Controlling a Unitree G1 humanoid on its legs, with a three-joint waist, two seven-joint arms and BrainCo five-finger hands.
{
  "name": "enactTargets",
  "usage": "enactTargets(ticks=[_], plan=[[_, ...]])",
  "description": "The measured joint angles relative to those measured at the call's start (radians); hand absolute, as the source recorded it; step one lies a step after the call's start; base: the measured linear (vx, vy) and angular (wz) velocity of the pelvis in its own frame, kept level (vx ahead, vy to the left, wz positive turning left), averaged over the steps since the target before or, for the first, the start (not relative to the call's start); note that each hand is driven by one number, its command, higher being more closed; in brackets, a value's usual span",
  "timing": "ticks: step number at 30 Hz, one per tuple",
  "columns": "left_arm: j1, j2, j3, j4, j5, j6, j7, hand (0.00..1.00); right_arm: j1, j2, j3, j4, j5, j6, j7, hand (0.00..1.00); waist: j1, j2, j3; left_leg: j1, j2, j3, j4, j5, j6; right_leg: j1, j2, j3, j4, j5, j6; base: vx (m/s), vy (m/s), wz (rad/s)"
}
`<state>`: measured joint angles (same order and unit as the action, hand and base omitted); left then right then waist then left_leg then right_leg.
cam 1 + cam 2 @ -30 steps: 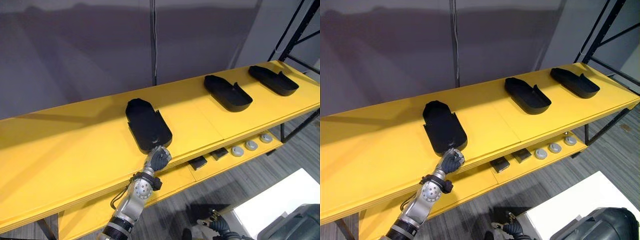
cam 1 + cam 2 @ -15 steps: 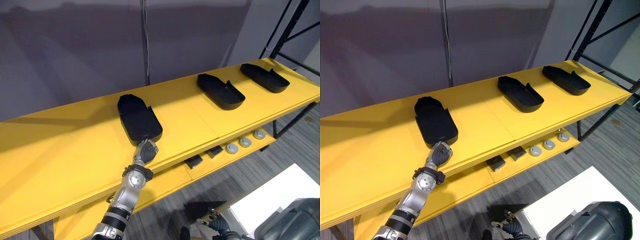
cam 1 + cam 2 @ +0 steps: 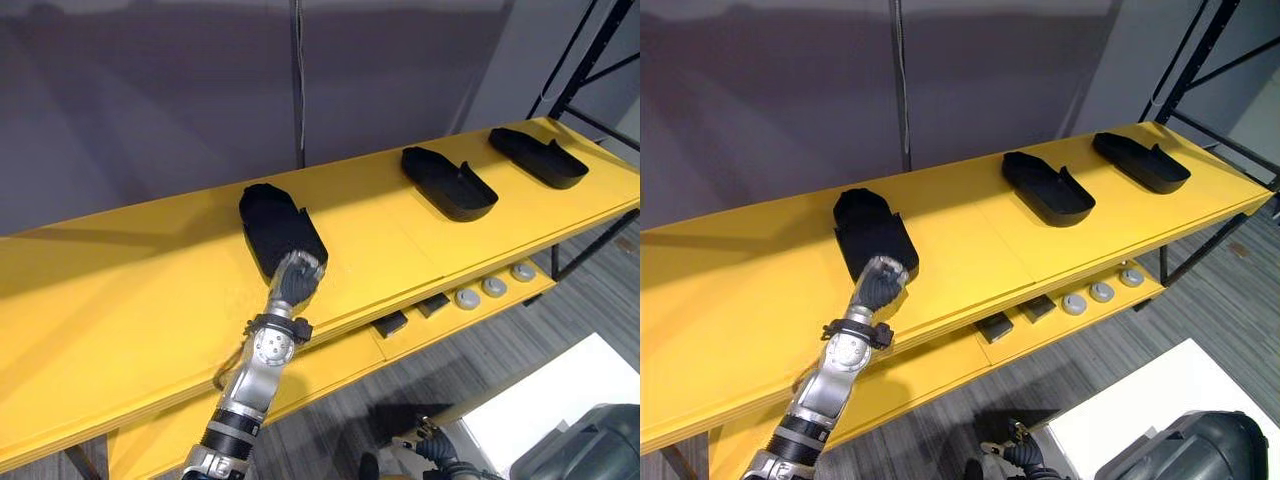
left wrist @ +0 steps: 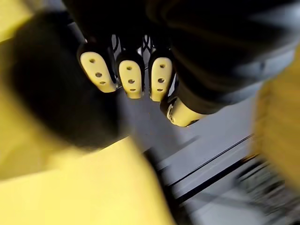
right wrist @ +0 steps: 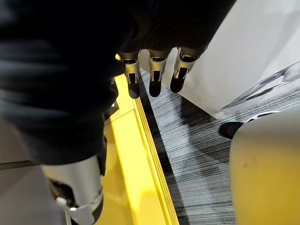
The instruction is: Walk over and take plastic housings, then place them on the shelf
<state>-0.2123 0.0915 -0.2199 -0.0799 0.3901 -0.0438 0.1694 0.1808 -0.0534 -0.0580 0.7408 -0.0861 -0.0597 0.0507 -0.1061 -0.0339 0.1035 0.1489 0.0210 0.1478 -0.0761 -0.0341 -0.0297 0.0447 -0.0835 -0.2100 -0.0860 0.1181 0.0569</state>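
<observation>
L hand [image 3: 297, 276] covers near end of housing [image 3: 270, 216]; grip unclear.

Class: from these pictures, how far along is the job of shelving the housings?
Done: right housing and middle housing lie on the shelf. In hand: the left hand is at the near end of the left housing, also on the shelf. The right hand hangs open, empty. Left: perhaps fetching more.

We see soft, even indoor light falling from above onto the yellow shelf [image 3: 120, 300], whose top board looks bright. A faint shadow band runs along its back edge, under the dim grey wall [image 3: 150, 110]. The black housings [image 3: 445, 185] show as flat dark shapes, each edged by a thin shadow.
</observation>
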Motion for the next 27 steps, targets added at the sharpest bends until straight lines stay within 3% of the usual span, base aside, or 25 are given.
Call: enactTargets(ticks=[3,6,10,13,16,19,23,27], plan=[[0.063,-0.004,0.055,-0.184,-0.122,-0.048,-0.003,1.00,-0.014,-0.013,0.000,0.029,0.000,0.000,0.000,0.00,0.012,0.001,0.000,-0.012,-0.005,-0.035,0.011,0.002,0.002,0.010,-0.008,-0.027,0.000,-0.003,0.000,-0.02,-0.016,0.33],[0.155,-0.009,0.209,-0.331,-0.235,-0.096,0.018,1.00,-0.020,-0.018,-0.001,0.049,0.001,0.000,0.000,0.00,0.034,0.001,0.000,-0.014,-0.007,-0.060,0.018,0.003,0.004,0.023,-0.012,-0.047,0.000,-0.006,0.001,-0.02,-0.007,0.25],[0.300,-0.077,0.519,-0.432,-0.334,-0.141,0.107,1.00,-0.017,-0.020,-0.009,0.058,0.001,0.000,-0.001,0.00,0.062,0.006,0.001,-0.010,-0.017,-0.108,-0.005,0.022,0.013,0.042,-0.024,-0.085,0.001,-0.013,0.011,-0.03,-0.007,0.33],[0.428,-0.137,0.727,-0.414,-0.376,-0.143,0.193,1.00,-0.011,-0.020,-0.022,0.060,0.001,0.000,-0.004,0.00,0.087,0.006,0.001,0.001,-0.023,-0.129,-0.015,0.025,0.011,0.059,-0.032,-0.105,0.001,-0.018,0.017,-0.01,0.018,0.26],[0.529,-0.166,0.825,-0.303,-0.436,-0.139,0.271,1.00,0.008,-0.006,-0.019,0.043,0.000,0.000,-0.013,0.00,0.125,0.006,0.000,0.006,-0.027,-0.137,-0.015,0.019,0.018,0.066,-0.040,-0.113,0.008,-0.022,0.021,-0.01,0.026,0.09],[0.593,-0.172,0.854,-0.153,-0.459,-0.117,0.285,1.00,0.023,0.021,-0.019,-0.017,-0.003,0.000,-0.018,0.00,0.126,0.004,-0.006,0.013,-0.023,-0.111,-0.015,0.011,0.030,0.070,-0.049,-0.132,0.030,-0.036,0.028,-0.01,0.017,0.12],[0.611,-0.181,0.860,0.120,-0.546,-0.063,0.234,1.00,0.021,0.055,-0.017,-0.068,-0.004,0.001,-0.023,0.00,0.124,0.001,-0.022,0.015,-0.018,-0.063,0.002,-0.005,0.037,0.070,-0.057,-0.134,0.039,-0.042,0.030,0.01,0.012,-0.06],[0.604,-0.170,0.776,0.416,-0.539,0.004,0.130,1.00,0.032,0.061,0.018,-0.101,-0.004,0.003,-0.025,0.00,0.127,-0.002,-0.037,0.012,-0.010,-0.008,0.053,-0.025,0.030,0.085,-0.065,-0.134,0.046,-0.047,0.027,0.04,0.011,0.00]])
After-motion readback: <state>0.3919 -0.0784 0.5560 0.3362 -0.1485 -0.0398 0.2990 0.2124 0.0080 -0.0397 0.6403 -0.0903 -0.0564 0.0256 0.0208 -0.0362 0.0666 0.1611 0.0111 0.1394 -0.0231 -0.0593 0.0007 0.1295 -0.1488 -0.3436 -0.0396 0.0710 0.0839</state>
